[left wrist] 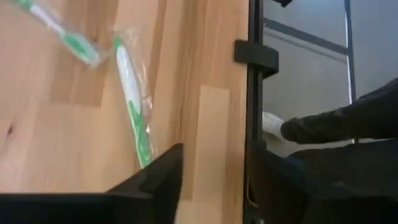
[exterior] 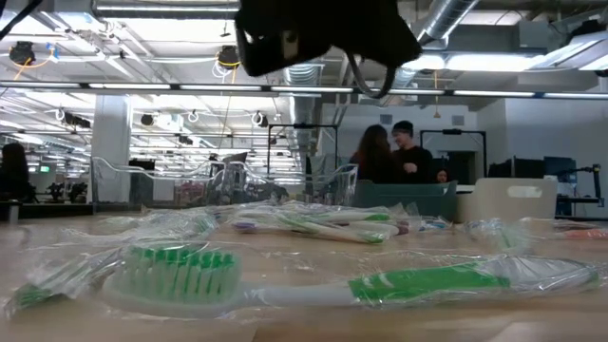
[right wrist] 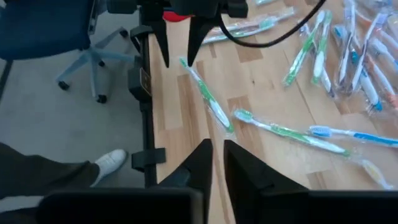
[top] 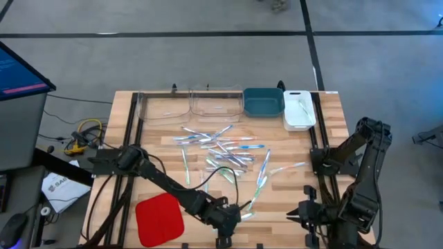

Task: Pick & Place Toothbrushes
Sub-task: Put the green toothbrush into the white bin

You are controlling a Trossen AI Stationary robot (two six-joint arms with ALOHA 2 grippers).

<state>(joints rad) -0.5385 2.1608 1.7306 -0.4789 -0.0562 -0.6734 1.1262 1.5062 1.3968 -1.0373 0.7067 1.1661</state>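
The left gripper (right wrist: 177,53) hangs low over the near edge of the desk (top: 325,131), its jaws standing apart with nothing between them; one wrapped green toothbrush (right wrist: 205,96) lies on the wood just beside their tips, apart from them as far as the right wrist view lets one judge. The same toothbrush (left wrist: 134,106) shows ahead of the left jaws in that arm's own view, beside a second green one (left wrist: 65,37). The right gripper (top: 309,213) sits at the near right corner of the desk, its jaws drawn almost together with only a narrow slit between them, and empty. Farther out, the rest of the toothbrushes (top: 225,149) lie scattered in clear wrappers across the middle of the desk, a few trailing toward the right. A red pad (top: 159,218) lies near the left arm. Along the far edge stand two clear bins (top: 190,105), a teal bin (top: 263,102) and a white bin (top: 299,111), the white one holding what looks like a single toothbrush. In the low view, people (exterior: 389,152) stand in the room behind.
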